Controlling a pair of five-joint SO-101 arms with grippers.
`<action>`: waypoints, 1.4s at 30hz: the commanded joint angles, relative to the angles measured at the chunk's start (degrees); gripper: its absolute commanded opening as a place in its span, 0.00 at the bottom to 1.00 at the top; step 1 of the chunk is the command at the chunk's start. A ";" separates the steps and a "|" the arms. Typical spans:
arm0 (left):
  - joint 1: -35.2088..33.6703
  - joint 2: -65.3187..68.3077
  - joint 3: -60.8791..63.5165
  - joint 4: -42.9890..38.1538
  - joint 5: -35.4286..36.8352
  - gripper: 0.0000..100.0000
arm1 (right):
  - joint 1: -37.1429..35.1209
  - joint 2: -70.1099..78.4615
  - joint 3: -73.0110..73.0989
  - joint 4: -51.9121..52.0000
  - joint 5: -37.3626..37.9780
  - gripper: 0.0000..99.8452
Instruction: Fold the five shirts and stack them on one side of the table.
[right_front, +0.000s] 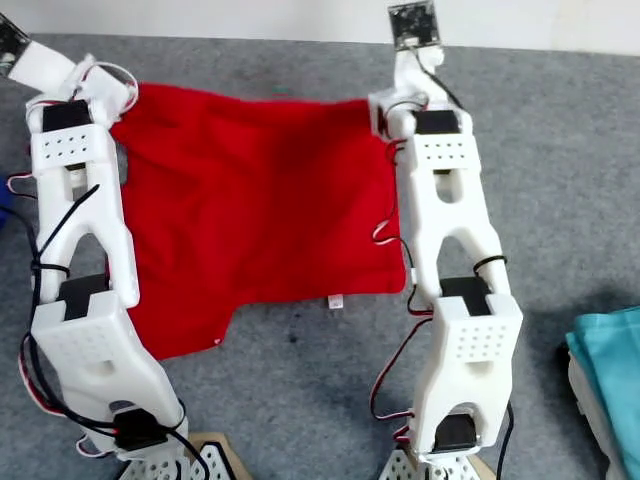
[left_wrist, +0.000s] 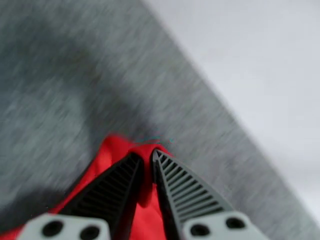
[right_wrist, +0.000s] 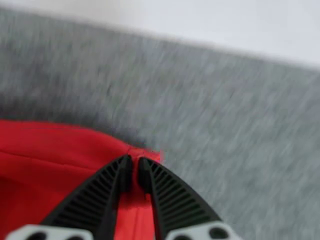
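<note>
I've got the grey bench (right_front: 560, 150) with the red shirt (right_front: 250, 200) spread flat between the two arms. A folded teal garment (right_front: 610, 360) sits at the bench's right edge, well apart. Left tool (left_wrist: 147, 162) is clenched on one far shirt corner, right tool (right_wrist: 132, 165) clenched on the other.

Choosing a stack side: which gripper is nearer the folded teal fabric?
Right. The right gripper pinches the red fabric shirt's far corner on the teal fabric's side; the left gripper holds the opposite far corner.
</note>
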 joint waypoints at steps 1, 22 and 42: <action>1.89 -4.18 -3.12 13.10 -1.49 0.01 | -1.36 -2.86 -6.29 9.54 -1.05 0.01; 3.56 -28.26 7.25 53.01 -26.64 0.01 | 2.59 -6.29 -25.10 52.88 -0.62 0.01; -4.70 -69.05 56.66 41.76 -36.66 0.01 | 3.21 -47.43 41.98 32.66 4.66 0.01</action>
